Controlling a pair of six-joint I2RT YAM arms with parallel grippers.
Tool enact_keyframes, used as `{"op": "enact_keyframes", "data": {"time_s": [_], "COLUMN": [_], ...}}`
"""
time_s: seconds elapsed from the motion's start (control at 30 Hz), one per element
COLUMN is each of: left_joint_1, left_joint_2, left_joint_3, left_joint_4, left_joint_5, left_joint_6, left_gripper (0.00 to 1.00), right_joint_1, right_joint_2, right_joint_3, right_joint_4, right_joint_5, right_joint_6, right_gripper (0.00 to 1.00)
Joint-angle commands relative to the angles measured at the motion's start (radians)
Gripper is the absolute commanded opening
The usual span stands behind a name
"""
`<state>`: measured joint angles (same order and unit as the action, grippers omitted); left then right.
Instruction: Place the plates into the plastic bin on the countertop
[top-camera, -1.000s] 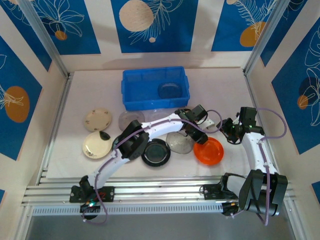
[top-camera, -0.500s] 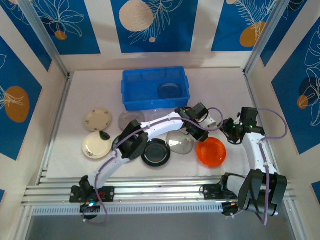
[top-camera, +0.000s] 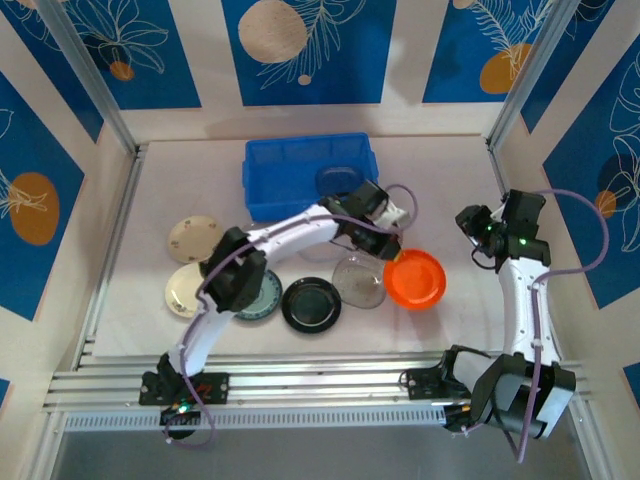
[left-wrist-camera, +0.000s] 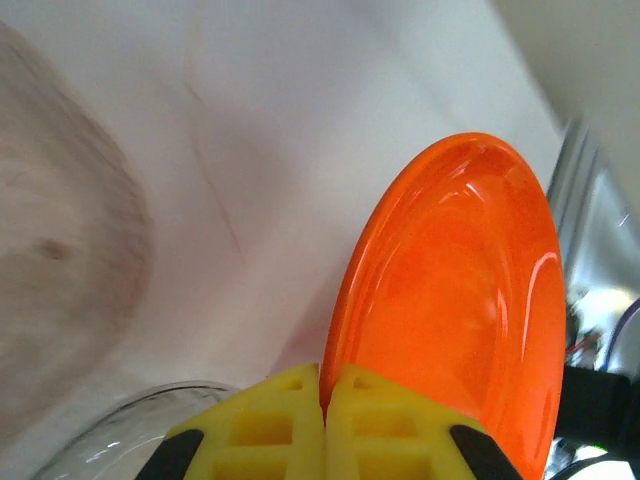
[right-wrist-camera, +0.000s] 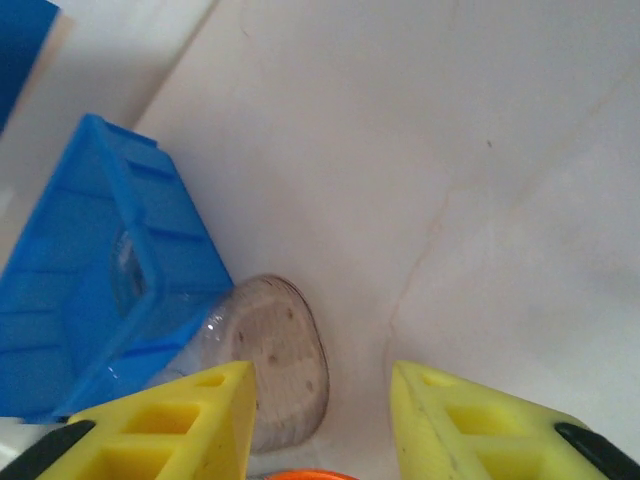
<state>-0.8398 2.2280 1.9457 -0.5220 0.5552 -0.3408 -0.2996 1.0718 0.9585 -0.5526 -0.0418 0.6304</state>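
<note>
Lifted, orange plate hangs clamped in left end effector; right end effector retreated, jaws apart.

Left arm far forward, jaws tight together; right arm upright at the side, jaws apart.

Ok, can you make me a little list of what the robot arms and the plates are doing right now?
Left end effector: shut on the orange plate, at its rim
Right end effector: open, holding nothing
Blue bin: one clear plate inside
On the countertop: black plate, teal plate, far cream plate, near cream plate, second clear plate
</note>
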Motion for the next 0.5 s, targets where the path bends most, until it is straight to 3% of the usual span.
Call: {"op": "enact_keyframes", "data": {"time_s": [0.0,0.2,0.47], "left_joint_1": [0.056,0.187,0.282], "left_joint_2": [-0.126,-0.25,-0.349], "left_joint_3": [-0.048,-0.19,-0.292], "left_joint_4": [0.135,0.245,0.243], "left_joint_5": [0.067,0.077,0.07], "left_joint_6": [-0.141,-0.277,-0.273], "left_gripper": [0.0,0.0,0.0], "right_joint_1": [0.019,0.158,0.401], "right_joint_2": [0.015,0.039,0.148], "right_joint_3": [0.063,0.112,0.16], "right_joint_4": [0.005,0.071,0.145], "right_joint_5": [-0.025,-0.09,-0.084], "right_joint_6": [-0.036,-0.086,-0.081], "right_gripper": [0.43,0.48,0.48]}}
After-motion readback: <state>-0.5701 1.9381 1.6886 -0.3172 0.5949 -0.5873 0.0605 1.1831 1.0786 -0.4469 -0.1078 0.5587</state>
